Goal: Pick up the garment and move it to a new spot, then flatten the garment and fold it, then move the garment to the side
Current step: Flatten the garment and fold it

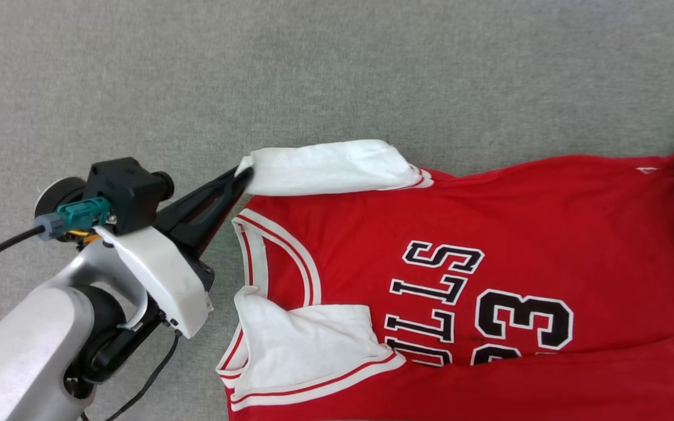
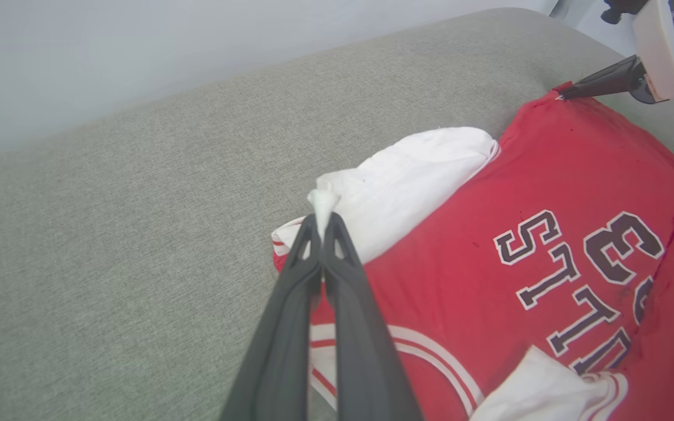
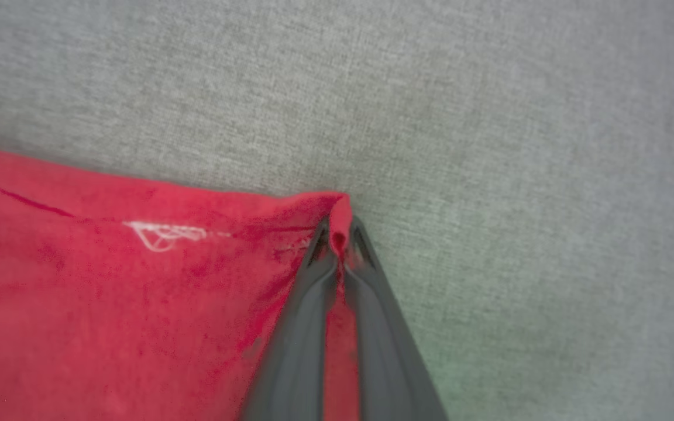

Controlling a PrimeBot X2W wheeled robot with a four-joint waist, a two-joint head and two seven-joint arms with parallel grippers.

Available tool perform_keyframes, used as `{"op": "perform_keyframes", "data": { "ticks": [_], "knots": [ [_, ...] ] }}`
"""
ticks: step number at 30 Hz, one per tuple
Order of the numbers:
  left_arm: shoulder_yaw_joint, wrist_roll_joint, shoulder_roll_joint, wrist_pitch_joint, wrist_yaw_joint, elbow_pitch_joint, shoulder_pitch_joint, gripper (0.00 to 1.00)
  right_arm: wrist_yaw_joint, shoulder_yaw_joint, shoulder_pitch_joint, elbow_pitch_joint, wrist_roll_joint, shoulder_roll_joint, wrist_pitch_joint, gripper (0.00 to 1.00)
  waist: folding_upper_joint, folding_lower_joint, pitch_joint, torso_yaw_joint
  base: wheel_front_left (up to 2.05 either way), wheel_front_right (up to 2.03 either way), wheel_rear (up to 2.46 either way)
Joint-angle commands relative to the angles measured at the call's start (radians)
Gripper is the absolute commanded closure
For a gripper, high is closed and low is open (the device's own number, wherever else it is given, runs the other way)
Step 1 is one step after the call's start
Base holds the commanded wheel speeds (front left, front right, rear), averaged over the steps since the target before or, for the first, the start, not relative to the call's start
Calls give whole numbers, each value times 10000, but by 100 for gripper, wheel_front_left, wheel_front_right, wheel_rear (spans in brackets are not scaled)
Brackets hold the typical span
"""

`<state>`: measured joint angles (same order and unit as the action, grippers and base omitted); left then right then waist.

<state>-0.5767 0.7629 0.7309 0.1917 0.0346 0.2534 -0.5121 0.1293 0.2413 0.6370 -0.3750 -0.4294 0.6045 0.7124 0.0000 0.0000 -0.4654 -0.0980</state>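
left claw (image 1: 242,173), at the left of the head view, reaches rightward from its pale forearm (image 1: 27,345). its fingers are pressed together on a tuft of white cloth at the end of the far sleeve (image 1: 331,166). the garment (image 1: 489,222) lies front up on the grey fabric surface (image 1: 313,70). its striped collar (image 1: 278,251) points left and its hem points right, so the black lettering and "23" (image 1: 524,321) read sideways. the near sleeve (image 1: 308,339) is folded over the chest beside the collar. at the right edge, the right claw (image 3: 340,234) pinches the far red hem corner, with a small ridge of cloth held between its closed fingers just above the surface.
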Motion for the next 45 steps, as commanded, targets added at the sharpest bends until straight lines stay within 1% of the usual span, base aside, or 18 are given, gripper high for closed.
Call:
{"op": "perform_keyframes", "data": {
  "ticks": [1, 4, 8, 11, 13, 18, 23, 26, 29, 35, 38, 45],
  "knots": [
    [47, 49, -5, -131, -61, -139, 193, 100, 22, 191, -447, -427, -42, -102, -66, 100, 0, 0, 292, 134, 0, 0, 0],
    [90, 37, -16, -338, -141, -380, 394, 100, 12, 150, -436, -380, -201, -13, -467, 100, 0, 0, 696, 268, 0, 0, 0],
    [207, 222, 5, -602, -296, -598, 816, 100, 12, 31, -569, -163, -645, -48, -820, 100, 0, 0, 1301, 466, 0, 0, 0],
    [287, 352, 95, -747, -444, -657, 1213, 100, 12, 51, -864, 90, -800, 195, -989, 100, 0, 0, 1712, 574, 0, 0, 0],
    [320, 456, 128, -824, -557, -635, 1535, 100, 12, -64, -1106, 316, -990, 194, -1158, 100, 0, 0, 1976, 635, 0, 0, 0],
    [419, 764, 300, -1060, -904, -408, 2537, 100, 12, -292, -2129, 1074, -1419, 258, -1444, 100, 0, 0, 2478, 754, 0, 0, 0],
    [388, 1039, 541, -1138, -1270, -257, 3702, 100, 12, -483, -3481, 1856, -1664, 251, -1687, 100, 0, 0, 2689, 777, 0, 0, 0],
    [260, 1135, 677, -1134, -1348, -387, 4271, 100, 12, -391, -4177, 2190, -1666, 467, -1626, 100, 0, 0, 2729, 797, 0, 0, 0],
    [123, 1227, 679, -1093, -1296, -470, 4565, 100, 12, -323, -4560, 2325, -1615, 591, -1602, 100, 0, 0, 2729, 800, 0, 0, 0],
    [-339, 1417, 435, -803, -1080, -1053, 4858, 100, 12, 86, -5230, 2288, -1452, 847, -1693, 100, 0, 0, 2620, 777, 0, 0, 0],
    [-623, 1180, 290, -672, -962, -1590, 4628, 100, 12, 467, -5291, 2085, -1415, 911, -1770, 100, 0, 0, 2560, 767, 0, 0, 0],
    [-1092, 935, -227, -681, -537, -2552, 4202, 100, 10, 1392, -5057, 1423, -1285, 1164, -2044, 100, 0, 0, 2463, 753, 0, 0, 0]
  ]
}}
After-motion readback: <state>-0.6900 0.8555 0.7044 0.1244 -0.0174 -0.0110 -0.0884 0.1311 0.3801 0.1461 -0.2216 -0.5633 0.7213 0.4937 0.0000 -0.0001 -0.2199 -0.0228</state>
